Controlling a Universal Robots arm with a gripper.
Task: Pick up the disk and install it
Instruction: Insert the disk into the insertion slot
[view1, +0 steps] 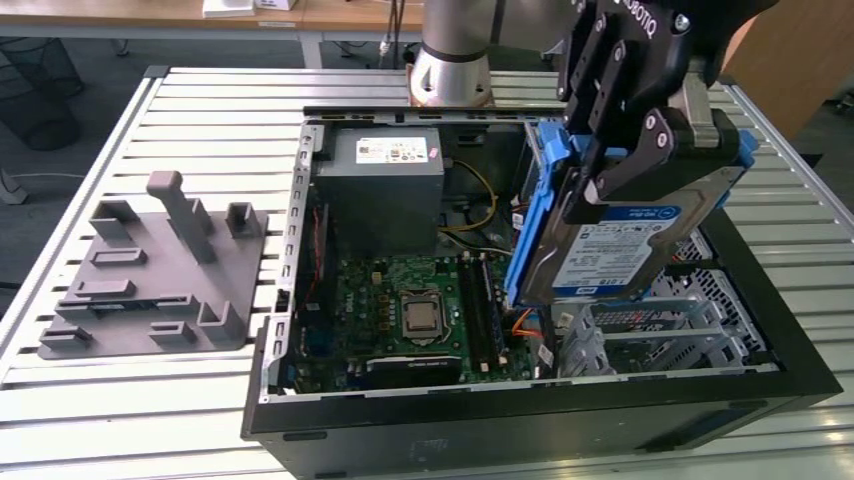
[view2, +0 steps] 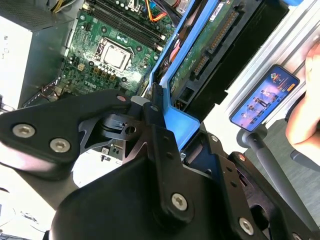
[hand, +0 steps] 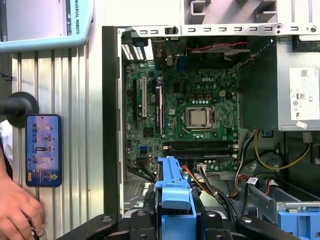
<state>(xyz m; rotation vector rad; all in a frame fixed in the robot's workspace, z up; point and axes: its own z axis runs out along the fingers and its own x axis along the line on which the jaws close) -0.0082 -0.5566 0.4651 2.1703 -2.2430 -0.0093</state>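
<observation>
TOOL: gripper (view1: 617, 185) pinched onto the disk (view1: 621, 250) by its blue rails (view1: 537, 215) | POSITION: disk held tilted at the exterior view's upper right, above the drive cage (view1: 667, 325) in the open computer case (view1: 534, 425) | RISK: if lowered tilted, a corner may be jammed on the cage rim — cause: misalignment.

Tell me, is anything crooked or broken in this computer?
Nothing looks broken or spilled. The one crooked thing is the disk. It hangs tilted in the gripper above the open computer case, over the metal drive cage, and it isn't seated in the cage.
</observation>
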